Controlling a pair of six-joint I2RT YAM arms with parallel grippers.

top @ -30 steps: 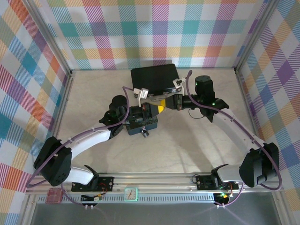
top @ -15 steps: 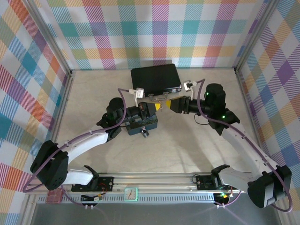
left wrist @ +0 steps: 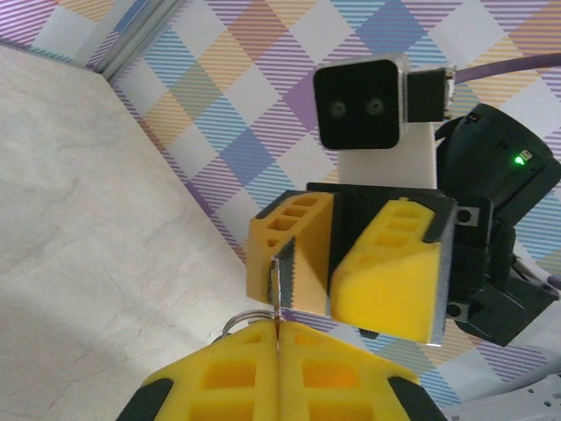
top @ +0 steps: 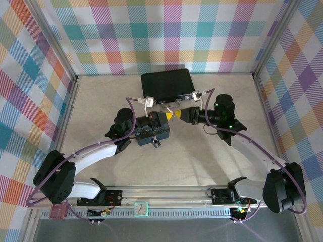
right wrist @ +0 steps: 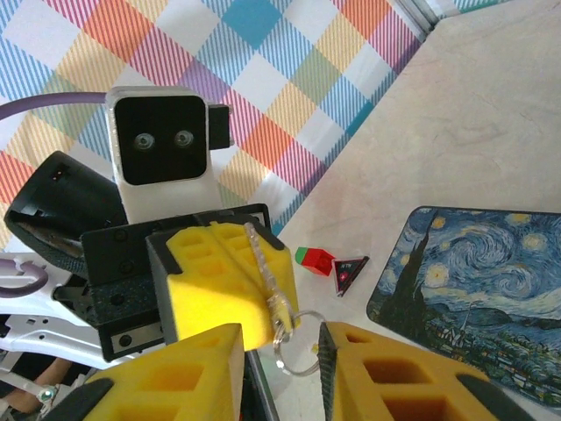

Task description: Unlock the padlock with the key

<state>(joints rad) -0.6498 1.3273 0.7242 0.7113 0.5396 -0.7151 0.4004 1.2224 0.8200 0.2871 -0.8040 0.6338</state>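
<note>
From above: pale marbled table (top: 212, 151) inside plaid walls (top: 166, 35); the padlock (top: 156, 143) lies left of centre, against the near side of the blue box (top: 150, 137). Left wrist: left gripper (left wrist: 276, 338) pressed together on the key (left wrist: 275, 294). Right wrist: right gripper (right wrist: 280, 351) spread, flanking the key's end

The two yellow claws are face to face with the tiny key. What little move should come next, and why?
Probably the right gripper should pinch shut on the key. The left gripper is shut on the key and holds it out, and the key's ring hangs in the gap between the right gripper's open fingers, so a grip looks ready to be made.
</note>
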